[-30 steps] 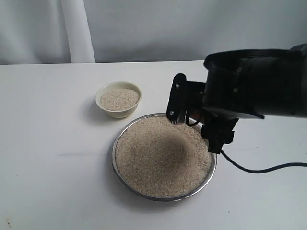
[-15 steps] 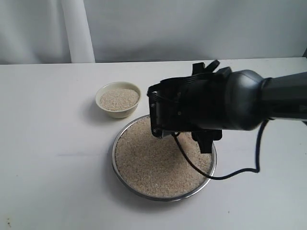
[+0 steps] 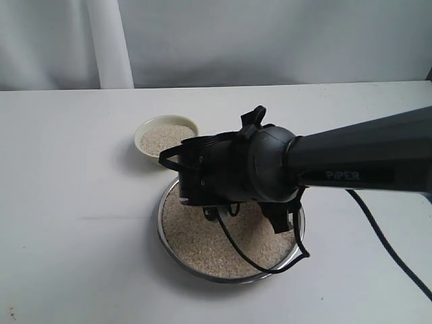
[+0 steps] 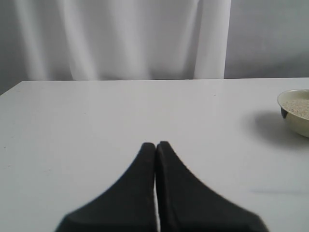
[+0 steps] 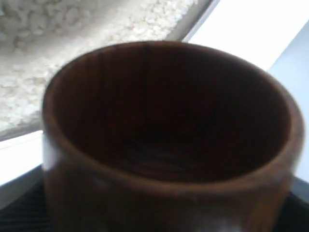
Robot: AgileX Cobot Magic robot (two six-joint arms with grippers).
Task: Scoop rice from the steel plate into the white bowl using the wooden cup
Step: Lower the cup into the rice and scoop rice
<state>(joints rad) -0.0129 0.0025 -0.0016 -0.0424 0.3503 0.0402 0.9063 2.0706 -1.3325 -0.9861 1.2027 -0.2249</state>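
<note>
The wooden cup fills the right wrist view, dark and empty inside, held in my right gripper, whose fingers are hidden behind it. Past the cup's rim lie the rice and the edge of the steel plate. In the exterior view the right arm hangs over the steel plate and hides the cup; rice shows beneath it. The white bowl, holding rice, stands just beyond the plate, and shows as the white bowl in the left wrist view. My left gripper is shut and empty over bare table.
A black cable trails across the white table to the right of the plate. A pale curtain hangs behind the table's far edge.
The right arm has swung left across the plate towards the white bowl, and its wrist has turned, covering most of the plate's far half. The bowl and plate have not moved.
</note>
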